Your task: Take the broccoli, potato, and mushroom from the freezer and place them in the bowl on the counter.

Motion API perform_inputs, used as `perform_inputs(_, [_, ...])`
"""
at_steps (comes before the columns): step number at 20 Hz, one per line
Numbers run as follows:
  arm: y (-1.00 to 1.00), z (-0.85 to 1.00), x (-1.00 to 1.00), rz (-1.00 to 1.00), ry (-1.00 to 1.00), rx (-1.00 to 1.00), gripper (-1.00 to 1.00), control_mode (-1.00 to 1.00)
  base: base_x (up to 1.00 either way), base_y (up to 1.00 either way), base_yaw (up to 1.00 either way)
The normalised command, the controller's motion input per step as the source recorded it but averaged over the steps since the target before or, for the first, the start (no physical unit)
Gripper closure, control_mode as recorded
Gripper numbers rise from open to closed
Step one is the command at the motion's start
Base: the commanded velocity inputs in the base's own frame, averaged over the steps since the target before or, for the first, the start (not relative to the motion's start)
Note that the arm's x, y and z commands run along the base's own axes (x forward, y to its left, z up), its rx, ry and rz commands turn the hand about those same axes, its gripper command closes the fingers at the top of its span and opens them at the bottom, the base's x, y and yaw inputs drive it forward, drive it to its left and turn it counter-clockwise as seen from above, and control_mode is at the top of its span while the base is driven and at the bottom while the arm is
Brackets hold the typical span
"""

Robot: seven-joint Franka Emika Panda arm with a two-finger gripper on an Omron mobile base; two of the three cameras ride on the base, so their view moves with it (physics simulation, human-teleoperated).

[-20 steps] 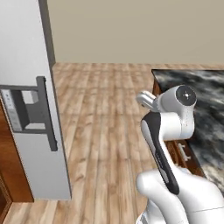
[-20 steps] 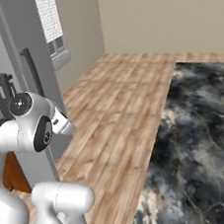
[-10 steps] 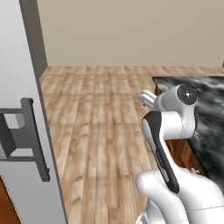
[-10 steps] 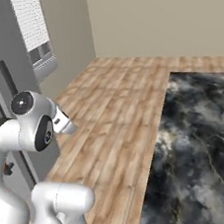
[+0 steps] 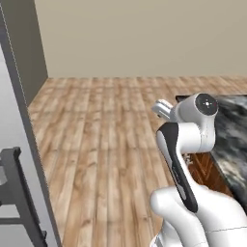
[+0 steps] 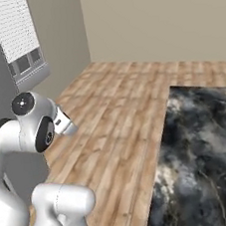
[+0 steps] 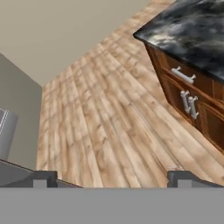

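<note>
The claw (image 7: 111, 177), its two dark tips poking up far apart at the bottom edge of the hand view, stands wide and empty, touching nothing above bare wooden floor (image 7: 109, 118). The dark marbled stone worktop (image 7: 192, 30) over brown cabinets fills the upper right there. In the base views the whole picture has spread outward: the light-grey freezer door (image 5: 12, 159) has slid to the far left edge, so the base is moving forward, not the fixtures. No vegetables or bowl are visible; fetching hasn't begun.
</note>
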Motion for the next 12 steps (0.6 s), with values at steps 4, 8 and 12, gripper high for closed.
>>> perform_inputs(4, [0.0, 0.0, 0.0, 0.0, 0.0, 0.0, -1.0, 1.0, 1.0, 0.0, 0.0])
perform_inputs(8, [0.0, 0.0, 0.0, 0.0, 0.0, 0.0, -1.0, 1.0, 1.0, 0.0, 0.0])
perform_inputs(12, [0.0, 0.0, 0.0, 0.0, 0.0, 0.0, -1.0, 1.0, 1.0, 0.0, 0.08])
